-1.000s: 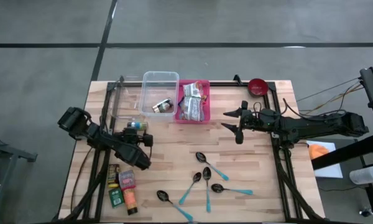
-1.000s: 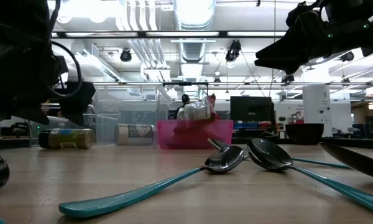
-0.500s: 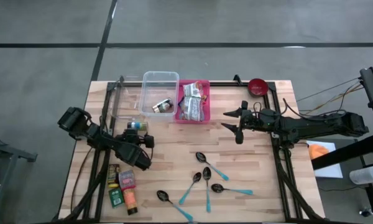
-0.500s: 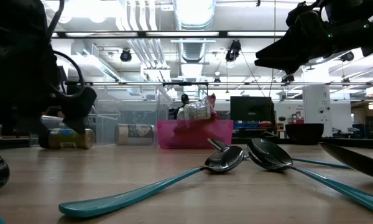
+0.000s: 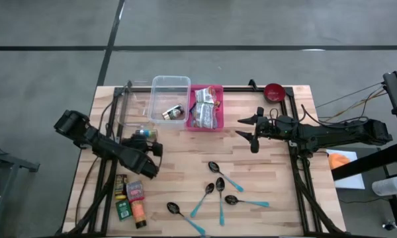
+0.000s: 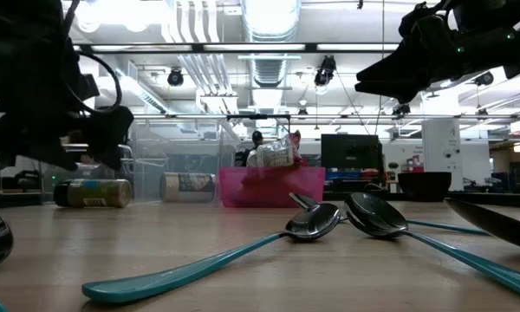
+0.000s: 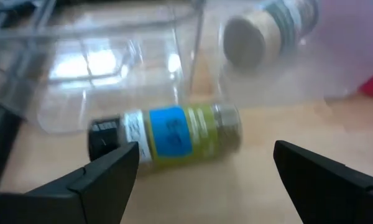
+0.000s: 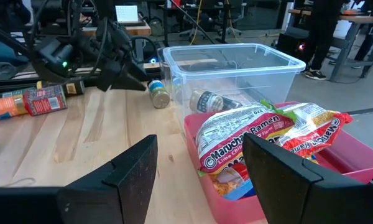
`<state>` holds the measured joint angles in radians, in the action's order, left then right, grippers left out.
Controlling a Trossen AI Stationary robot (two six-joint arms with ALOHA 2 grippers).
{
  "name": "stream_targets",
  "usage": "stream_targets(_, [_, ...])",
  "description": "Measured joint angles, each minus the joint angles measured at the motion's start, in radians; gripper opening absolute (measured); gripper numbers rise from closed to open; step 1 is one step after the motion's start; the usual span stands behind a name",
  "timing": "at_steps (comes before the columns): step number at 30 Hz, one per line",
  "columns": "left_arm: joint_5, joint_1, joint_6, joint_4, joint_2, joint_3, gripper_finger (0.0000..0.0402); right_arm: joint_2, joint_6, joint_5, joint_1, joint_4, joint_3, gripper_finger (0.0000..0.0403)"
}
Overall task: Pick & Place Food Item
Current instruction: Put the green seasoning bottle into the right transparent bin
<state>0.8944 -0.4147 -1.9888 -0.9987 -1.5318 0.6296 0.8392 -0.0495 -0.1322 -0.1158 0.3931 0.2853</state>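
Left gripper (image 7: 199,171) spread wide and empty, hanging just short of a spice jar (image 7: 168,132) lying on its side on the wooden tabletop (image 5: 185,158), long axis crosswise between the fingers, beside the clear bin (image 5: 170,99). Right gripper (image 5: 249,129) parted, empty, much farther off, facing the pink bin (image 8: 336,162) of ramen packets (image 8: 248,140). Workshop room beyond.

Matt wood table (image 5: 185,158); clear glossy plastic bin (image 5: 170,86); shiny metal spoons (image 6: 316,222) with plastic handles.
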Motion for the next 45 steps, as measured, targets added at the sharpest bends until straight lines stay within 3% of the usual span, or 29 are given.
stream_targets(5, [0.02, 0.054, -0.005, 0.003, 0.028, -0.031, 0.0373, 0.0, 0.0, 0.0, 0.0, 0.0, 0.0, 0.0235])
stream_targets(10, [0.05, 0.109, 0.046, 0.167, 0.029, -0.105, 0.0373, 0.0, 0.0, 0.0, 0.0, 0.0, 0.0, 0.0235])
stream_targets(21, [0.055, 0.113, 0.101, 0.278, 0.035, -0.13, 0.0373, 0.0, -0.002, 0.0, 0.0, 0.0, 0.0, 0.0235])
stream_targets(23, [0.022, 0.106, 0.118, 0.326, 0.045, -0.119, 0.0373, 0.0, 0.0, 0.0, 0.0, 0.0, 0.0, 0.0235])
stream_targets(25, [-0.187, 0.093, 0.115, 0.389, 0.054, -0.085, 0.0373, 0.0, 0.0, 0.0, 0.0, 0.0, 0.0, 0.0235])
stream_targets(27, [-0.278, 0.09, 0.176, 0.358, 0.071, -0.044, 0.0373, 0.0, -0.001, 0.0, 0.0, -0.001, 0.0, 0.0235])
stream_targets(31, [-0.393, 0.09, 0.317, 0.354, 0.106, 0.033, 0.0373, 0.0, -0.002, 0.0, 0.0, 0.005, 0.0, 0.0235])
stream_targets(45, [-0.314, 0.088, 0.523, 0.312, 0.123, 0.156, 0.0373, 0.0, -0.001, 0.0, 0.0, 0.005, 0.0, 0.0235])
